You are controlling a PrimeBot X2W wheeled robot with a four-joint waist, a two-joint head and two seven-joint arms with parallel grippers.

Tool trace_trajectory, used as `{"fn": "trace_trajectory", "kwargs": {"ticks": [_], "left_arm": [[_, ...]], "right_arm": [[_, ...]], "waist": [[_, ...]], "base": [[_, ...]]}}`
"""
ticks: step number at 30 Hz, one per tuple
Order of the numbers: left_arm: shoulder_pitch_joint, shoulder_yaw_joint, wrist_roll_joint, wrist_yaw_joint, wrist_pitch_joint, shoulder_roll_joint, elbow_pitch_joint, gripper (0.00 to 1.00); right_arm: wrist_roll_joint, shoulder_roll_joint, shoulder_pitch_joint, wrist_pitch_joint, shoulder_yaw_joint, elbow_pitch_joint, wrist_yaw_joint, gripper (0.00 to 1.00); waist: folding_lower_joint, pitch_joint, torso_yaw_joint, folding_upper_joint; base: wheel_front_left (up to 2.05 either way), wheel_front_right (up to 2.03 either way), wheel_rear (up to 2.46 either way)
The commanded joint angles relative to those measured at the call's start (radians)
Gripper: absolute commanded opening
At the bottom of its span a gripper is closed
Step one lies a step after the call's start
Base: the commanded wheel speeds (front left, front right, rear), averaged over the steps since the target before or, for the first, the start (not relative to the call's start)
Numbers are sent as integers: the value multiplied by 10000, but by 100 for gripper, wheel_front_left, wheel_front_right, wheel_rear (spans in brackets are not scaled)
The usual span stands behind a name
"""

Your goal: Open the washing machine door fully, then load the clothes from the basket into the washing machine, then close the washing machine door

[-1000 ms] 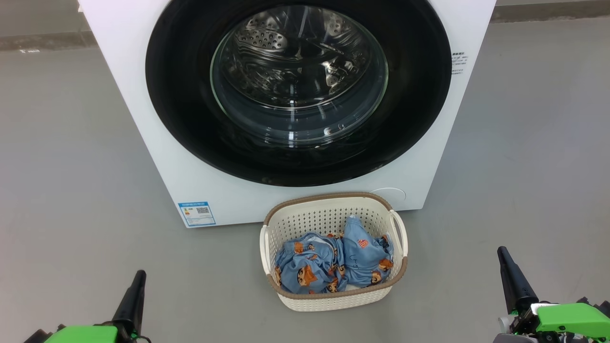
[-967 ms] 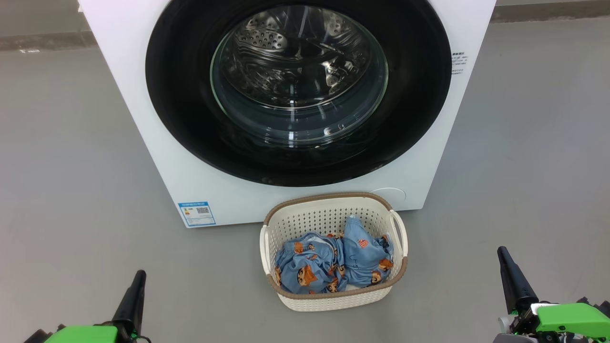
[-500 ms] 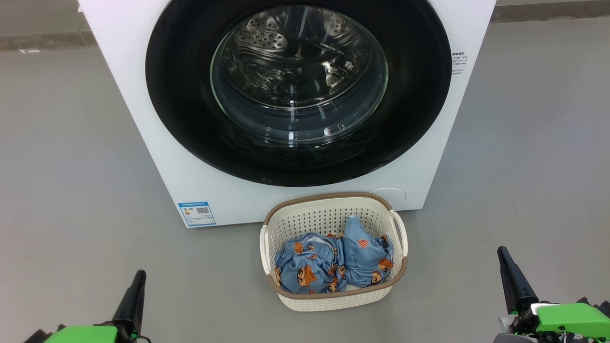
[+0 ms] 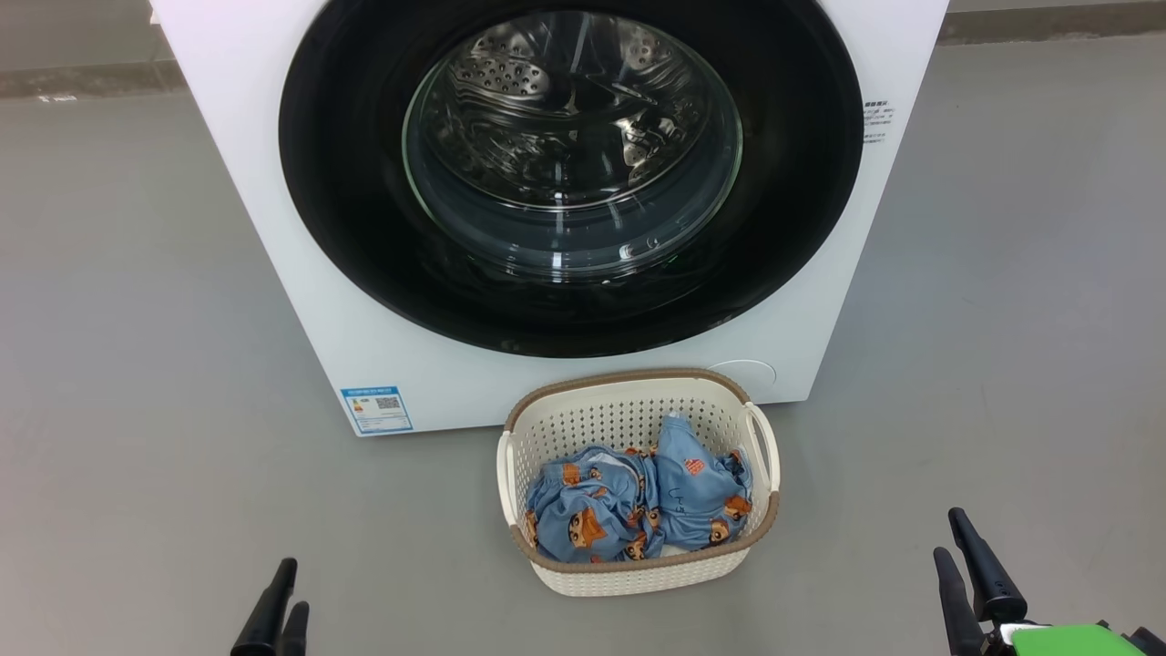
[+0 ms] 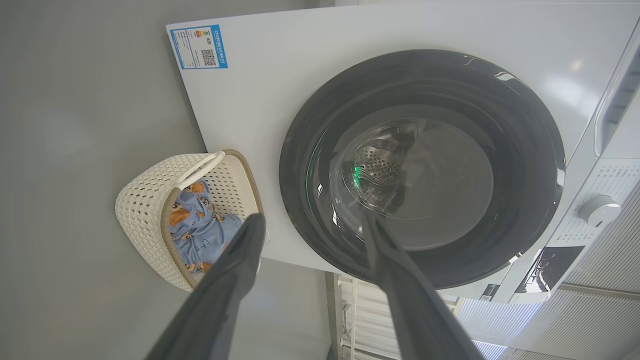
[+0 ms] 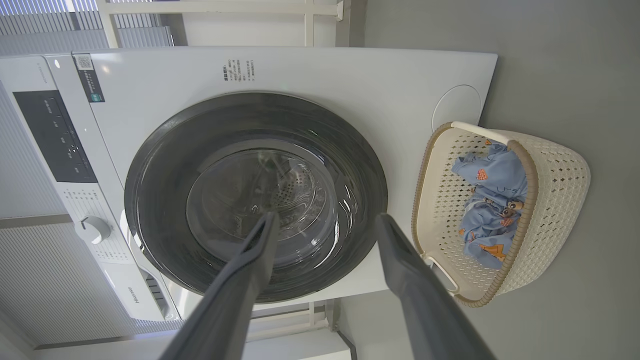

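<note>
1. Head view: the washing machine door [image 4: 346,228] is closed; the basket [image 4: 629,374] holding the clothes [image 4: 683,492] stands just before it.
2. The left gripper [image 4: 294,588] and right gripper [image 4: 947,533] flank the basket, well apart from it, fingers spread and empty.

A blue sticker [image 4: 376,409] with a QR code sits at seven o'clock on the washing machine [image 4: 437,383]; its print is unreadable.

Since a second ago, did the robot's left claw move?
Yes. The left gripper drew back toward the picture's bottom edge, away from the unmoved basket.
</note>
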Motion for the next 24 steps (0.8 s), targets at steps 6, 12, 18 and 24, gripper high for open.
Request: {"fn": "trace_trajectory", "kwargs": {"ticks": [6, 12, 18, 24], "left_arm": [[-253, 7, 513, -37, -284, 166, -478, 100], [-257, -32, 1075, -42, -462, 215, -653, 100], [-235, -83, 1530, -45, -610, 257, -773, 100], [-235, -103, 2198, -50, -788, 301, -868, 100]], "right_arm": [[-373, -172, -234, -268, 221, -314, 12, 100], [-825, -265, -304, -455, 353, -330, 17, 100], [-1250, -333, -364, -602, 434, -358, 21, 100], [-1846, -414, -420, -778, 540, -401, 26, 100]], "waist": [[-6, 19, 8, 0], [-6, 22, 13, 0], [-6, 22, 11, 0], [-6, 26, 8, 0]], "base": [[0, 0, 0], [0, 0, 0], [0, 0, 0], [0, 0, 0]]}}
